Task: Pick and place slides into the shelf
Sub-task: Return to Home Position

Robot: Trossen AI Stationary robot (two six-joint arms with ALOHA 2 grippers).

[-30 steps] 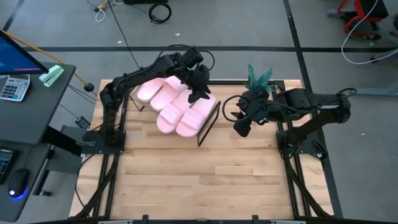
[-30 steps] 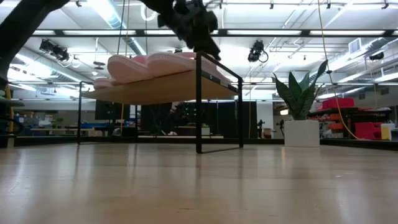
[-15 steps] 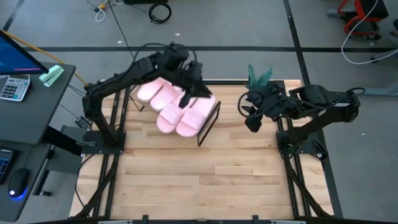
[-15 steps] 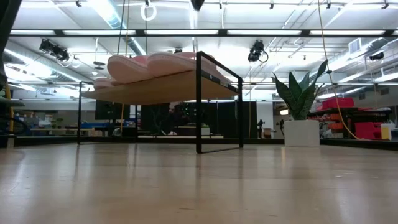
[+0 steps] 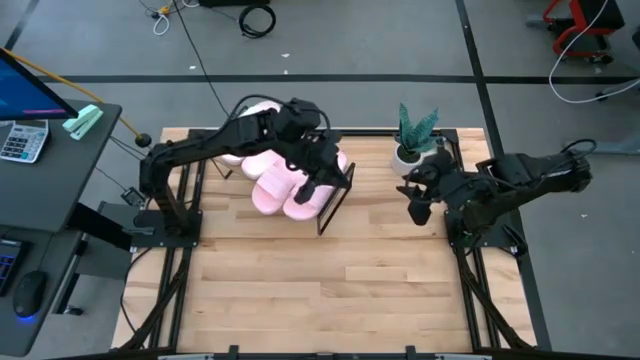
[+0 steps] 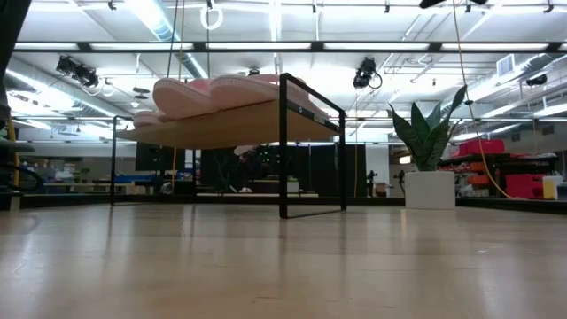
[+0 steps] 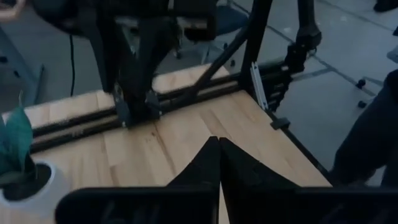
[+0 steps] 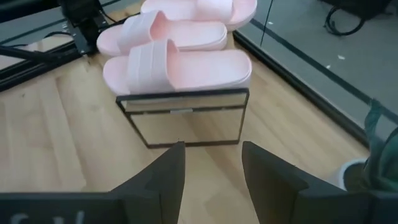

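Observation:
Several pale pink slides (image 5: 272,172) lie side by side, soles down, on the plank top of the shelf (image 6: 232,124); the right wrist view shows them (image 8: 177,62) above the shelf's black wire end frame (image 8: 183,118). My left gripper (image 5: 312,190) hovers shut above the shelf's right end, with nothing between its fingers (image 7: 219,149). It is above the top of the low view. My right gripper (image 5: 413,212) hangs open to the right of the shelf, its fingers (image 8: 211,158) facing the end frame from a distance.
A potted plant (image 5: 415,135) in a white pot (image 6: 430,190) stands at the table's far right, close behind my right gripper. The slatted wooden tabletop (image 5: 320,290) lies bare toward the near edge. A desk with a calculator (image 5: 22,140) stands left of the table.
My left gripper has risen from the slides out of the top of the low view and now hangs over the shelf's right end. My right gripper has drawn back toward the table's right edge, away from the shelf. The slides have stayed in place.

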